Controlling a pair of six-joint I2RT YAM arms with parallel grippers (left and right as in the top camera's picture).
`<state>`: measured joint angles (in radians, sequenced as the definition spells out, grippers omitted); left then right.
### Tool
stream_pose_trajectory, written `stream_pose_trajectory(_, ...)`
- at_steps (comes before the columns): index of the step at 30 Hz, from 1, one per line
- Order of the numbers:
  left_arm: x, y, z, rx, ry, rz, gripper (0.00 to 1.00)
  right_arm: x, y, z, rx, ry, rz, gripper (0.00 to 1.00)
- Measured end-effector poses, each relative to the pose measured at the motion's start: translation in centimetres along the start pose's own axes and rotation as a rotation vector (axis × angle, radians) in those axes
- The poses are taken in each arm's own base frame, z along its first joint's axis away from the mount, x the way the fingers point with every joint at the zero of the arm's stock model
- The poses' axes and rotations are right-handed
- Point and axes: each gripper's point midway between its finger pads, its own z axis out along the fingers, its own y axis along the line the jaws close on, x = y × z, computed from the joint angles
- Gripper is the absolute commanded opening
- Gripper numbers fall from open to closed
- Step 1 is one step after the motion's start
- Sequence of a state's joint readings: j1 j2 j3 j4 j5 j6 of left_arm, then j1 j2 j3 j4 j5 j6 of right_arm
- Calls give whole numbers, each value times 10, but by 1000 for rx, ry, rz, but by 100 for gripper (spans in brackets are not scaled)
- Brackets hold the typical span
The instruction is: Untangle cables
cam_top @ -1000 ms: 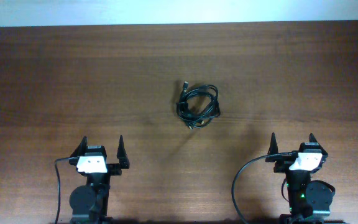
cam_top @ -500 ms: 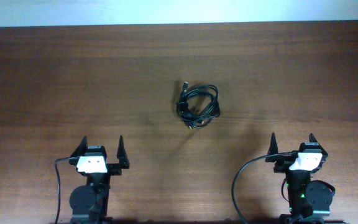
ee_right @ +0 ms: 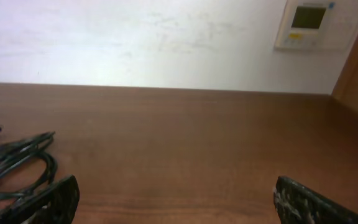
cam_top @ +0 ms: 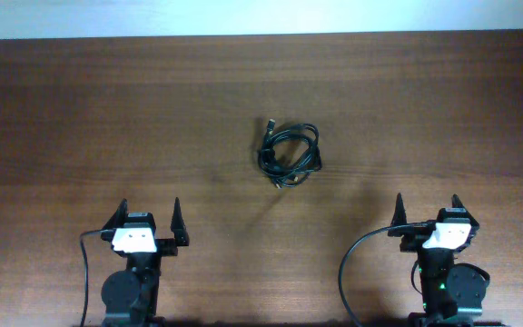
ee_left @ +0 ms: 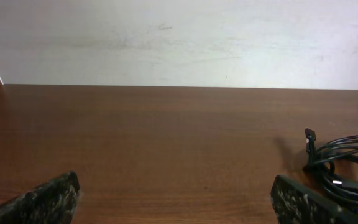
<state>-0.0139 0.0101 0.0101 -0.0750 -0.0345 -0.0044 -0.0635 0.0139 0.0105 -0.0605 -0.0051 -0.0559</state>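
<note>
Cables (cam_top: 289,154) lie in one loose black coil on the table (cam_top: 80,109), forward of both arms and between them: ahead and to the right of the left gripper (cam_top: 149,211), ahead and to the left of the right gripper (cam_top: 428,204), well apart from each and about equally far, so neither arm is clearly nearer. Both grippers stand spread wide and empty. The coil is roughly round with no strong long axis; one plug end (cam_top: 268,123) sticks out on its far side toward the left arm, probably the easier first grab.
</note>
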Motion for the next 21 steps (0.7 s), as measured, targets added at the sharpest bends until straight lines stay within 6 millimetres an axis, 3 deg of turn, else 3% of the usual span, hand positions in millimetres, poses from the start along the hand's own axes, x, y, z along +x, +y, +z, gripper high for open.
stream_pose_trajectory(13,-2,2,0,-14,-8,10,99,-6,9,0,-51,-27,13,99)
stream_pose_trajectory(19,13,0,-12,5,184,21,99,-14,20,-3,-123,-39,106,99)
stream_pose_trajectory(21,0,1,-19,1,242,24,99,-24,27,-7,-164,-26,161,99)
